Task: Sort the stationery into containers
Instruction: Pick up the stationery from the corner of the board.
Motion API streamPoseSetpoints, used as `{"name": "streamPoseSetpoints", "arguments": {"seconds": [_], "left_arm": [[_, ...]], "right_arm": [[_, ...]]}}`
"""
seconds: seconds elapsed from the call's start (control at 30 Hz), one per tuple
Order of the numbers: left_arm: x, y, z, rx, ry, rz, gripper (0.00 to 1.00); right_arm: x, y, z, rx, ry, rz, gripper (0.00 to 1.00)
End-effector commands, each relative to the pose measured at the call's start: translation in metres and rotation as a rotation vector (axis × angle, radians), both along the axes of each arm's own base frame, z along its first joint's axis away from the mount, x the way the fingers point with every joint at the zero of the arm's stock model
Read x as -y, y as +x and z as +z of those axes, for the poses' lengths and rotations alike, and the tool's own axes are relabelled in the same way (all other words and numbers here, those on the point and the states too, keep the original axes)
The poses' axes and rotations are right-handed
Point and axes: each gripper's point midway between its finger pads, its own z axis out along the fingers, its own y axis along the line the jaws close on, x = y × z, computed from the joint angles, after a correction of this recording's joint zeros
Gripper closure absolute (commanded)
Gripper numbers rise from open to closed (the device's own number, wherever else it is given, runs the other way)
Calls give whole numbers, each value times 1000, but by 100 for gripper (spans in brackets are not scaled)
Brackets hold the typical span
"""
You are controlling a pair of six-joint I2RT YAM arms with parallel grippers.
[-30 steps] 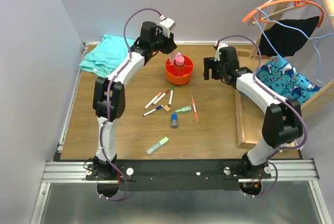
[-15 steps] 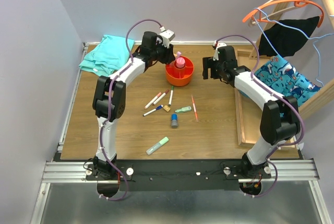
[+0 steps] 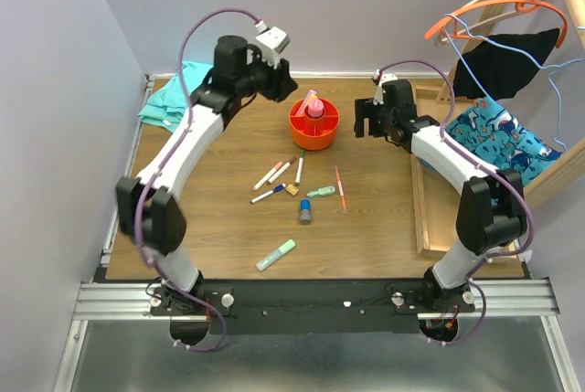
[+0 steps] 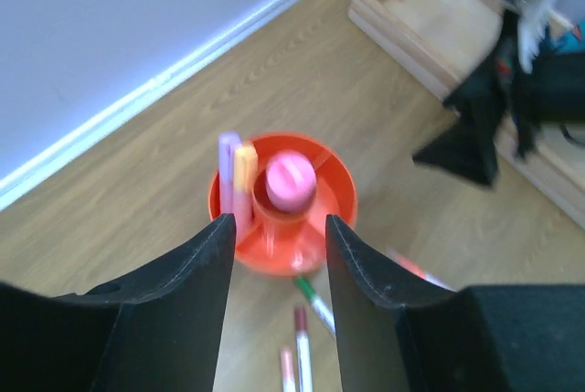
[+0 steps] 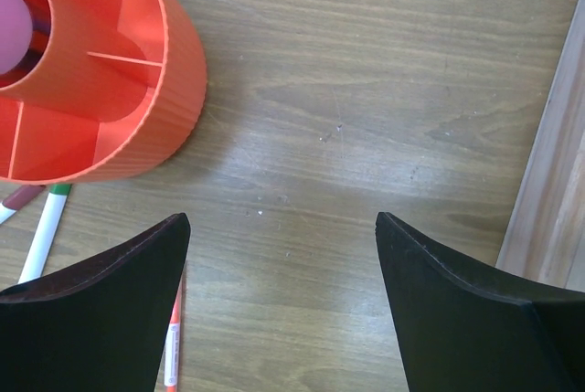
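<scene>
The left gripper (image 3: pixel 281 88) is hanging released and empty. It has lifted up from the organiser (image 3: pixel 314 125); a second ago it was poised right over the rim. That is reading as a drop just finished, with this arm freeing itself for the next pick. The right gripper (image 3: pixel 365 120) is staying spread wide with nothing in it, just to the right of the organiser, much as before.

The organiser is sitting near the middle of the far edge. Still lying loose around the desk's centre are a few markers (image 3: pixel 272 174), a block (image 3: pixel 292 190), a green highlighter (image 3: pixel 320 192), a pen (image 3: pixel 340 187) and a cylinder (image 3: pixel 305 213). A second green highlighter (image 3: pixel 276 255) is lying closer to the near edge, so most of the sorting is remaining.

The left wrist view is showing what the overhead one is blurring: two highlighters (image 4: pixel 245 173), one lilac-pink and one orange, standing upright in one compartment beside the pink centre piece (image 4: pixel 291 180). The right wrist view is showing bare compartments on its side, and a marker and the pen lying just beside the organiser's base.
</scene>
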Motion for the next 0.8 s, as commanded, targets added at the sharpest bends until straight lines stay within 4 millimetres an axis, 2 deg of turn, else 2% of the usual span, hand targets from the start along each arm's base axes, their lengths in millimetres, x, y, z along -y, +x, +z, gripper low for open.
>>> {"name": "streamPoseSetpoints", "arguments": {"seconds": [0.0, 0.03, 0.07, 0.1, 0.13, 0.17, 0.27, 0.3, 0.37, 0.4, 0.43, 0.57, 0.67, 0.77], "left_arm": [[-36, -100, -74, -261, 248, -53, 46], [-26, -124, -80, -259, 306, -105, 46], [-34, -137, -105, -258, 428, -118, 46], [-35, -154, -118, -287, 491, -145, 46], [-33, -166, -122, -276, 529, -165, 46], [-30, -182, -138, -301, 579, -187, 46], [-32, -210, -163, -436, 632, -210, 45], [-31, -227, -171, -517, 637, -222, 45], [-32, -244, -182, -583, 636, -221, 45], [-29, -249, -185, -563, 647, -224, 42], [-32, -254, -190, -551, 677, -222, 39], [-46, -290, -219, -638, 716, -257, 37], [-41, -312, -229, -655, 710, -324, 34], [-37, -319, -236, -654, 721, -332, 31]], "right_arm": [[-3, -3, 18, 55, 30, 19, 10], [-4, -7, 16, 51, 32, 24, 10], [-3, -8, 15, 47, 35, 21, 10], [-4, -10, 13, 44, 36, 23, 10], [-4, -12, 11, 36, 36, 23, 10], [-3, -14, 7, 25, 38, 24, 10], [-4, -18, 2, 2, 41, 30, 10], [-4, -18, 2, -1, 42, 30, 10], [-4, -20, 0, -12, 39, 30, 10], [-9, -22, 0, -18, 55, 53, 10], [-9, -23, -1, -23, 55, 56, 10], [-10, -26, -8, -47, 48, 69, 11], [-12, -29, -12, -65, 60, 76, 11], [-14, -30, -14, -73, 74, 80, 11]]}}
